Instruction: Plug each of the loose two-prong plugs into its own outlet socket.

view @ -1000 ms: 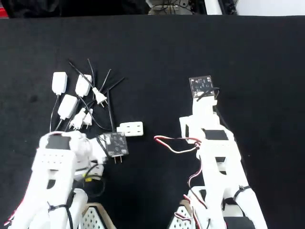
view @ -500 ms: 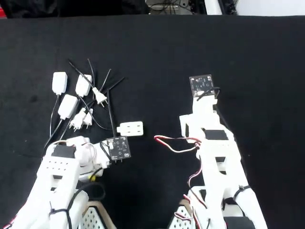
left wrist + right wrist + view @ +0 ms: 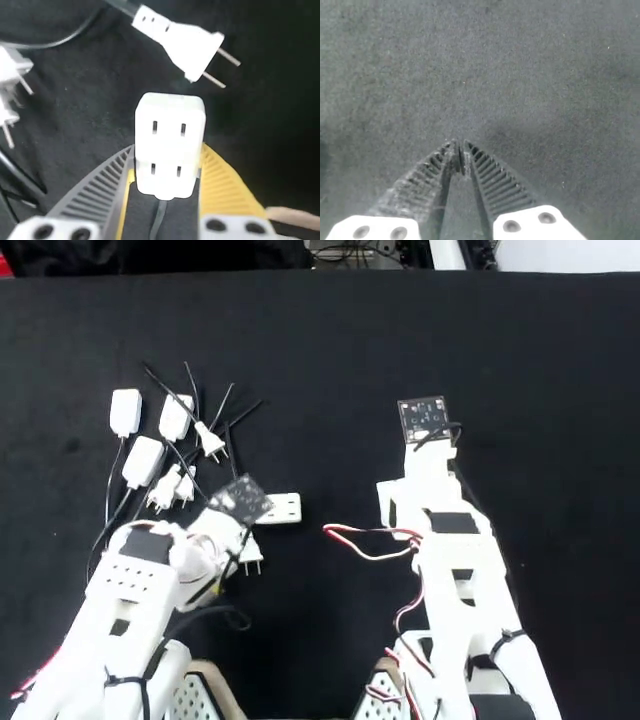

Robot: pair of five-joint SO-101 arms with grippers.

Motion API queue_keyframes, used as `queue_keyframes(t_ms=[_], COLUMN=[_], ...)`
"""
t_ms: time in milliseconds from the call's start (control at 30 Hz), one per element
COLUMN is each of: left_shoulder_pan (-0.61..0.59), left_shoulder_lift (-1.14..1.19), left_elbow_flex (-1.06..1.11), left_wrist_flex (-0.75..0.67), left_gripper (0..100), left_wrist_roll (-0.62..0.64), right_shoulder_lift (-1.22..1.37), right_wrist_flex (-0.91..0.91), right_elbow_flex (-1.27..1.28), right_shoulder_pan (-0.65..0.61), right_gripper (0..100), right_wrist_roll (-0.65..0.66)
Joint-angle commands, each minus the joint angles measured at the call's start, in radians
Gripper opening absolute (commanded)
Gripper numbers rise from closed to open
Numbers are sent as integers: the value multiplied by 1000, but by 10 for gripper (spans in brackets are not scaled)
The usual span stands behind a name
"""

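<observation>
My left gripper is shut on a white socket block with two pairs of slots on its face. Just beyond the block lies a white two-prong plug on a black cord. In the high view that gripper sits left of centre, and a white piece with two prongs pokes out beneath it. Another white outlet strip lies flat right beside it. More plugs and cords cluster at the back left. My right gripper is shut and holds nothing, low over bare cloth at mid-table.
The table wears a black cloth. A red-and-white wire loops off the right arm toward the centre. Black cords trail from the plug cluster toward the left gripper. Open cloth spreads across the right and far sides.
The left wrist has tilted and swung away from the table's front edge, toward the outlet strip, but the pronged piece beneath it did not turn with it. The right arm has stayed still.
</observation>
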Motion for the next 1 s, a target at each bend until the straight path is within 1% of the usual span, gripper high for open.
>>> queue_keyframes(t_ms=[0, 67, 200, 300, 433, 533, 667, 700, 767, 867, 967], left_shoulder_pan=[47, 50, 50, 47, 24, -48, -170, -194, -234, -251, -260], left_shoulder_lift=[-11, -2, -2, -12, -12, -12, -17, -28, -69, -181, -344], left_elbow_flex=[-127, -127, -8, 62, 131, 142, 130, 116, 99, 94, 90], left_wrist_flex=[51, 14, -72, -81, -87, -87, -89, -89, -80, -44, 28], left_gripper=[112, 113, 113, 122, 199, 261, 307, 312, 318, 327, 327], left_wrist_roll=[132, 153, 138, 28, -100, -161, -193, -184, -140, -2, 107], right_shoulder_lift=[-27, -27, -27, -27, -27, -28, -27, -27, -27, -27, -30], right_wrist_flex=[-14, -14, -12, -12, -11, 6, 112, 130, 149, 155, 158], right_elbow_flex=[-2, -2, 2, 5, -1, -2, -71, -91, -122, -147, -163], right_shoulder_pan=[20, 20, 17, 14, 11, -58, -193, -224, -288, -353, -396], right_gripper=[13, 13, 13, 13, 13, 16, 99, 110, 103, 86, 83], right_wrist_roll=[5, 5, 3, 3, 3, 3, -6, -6, -17, -86, -94])
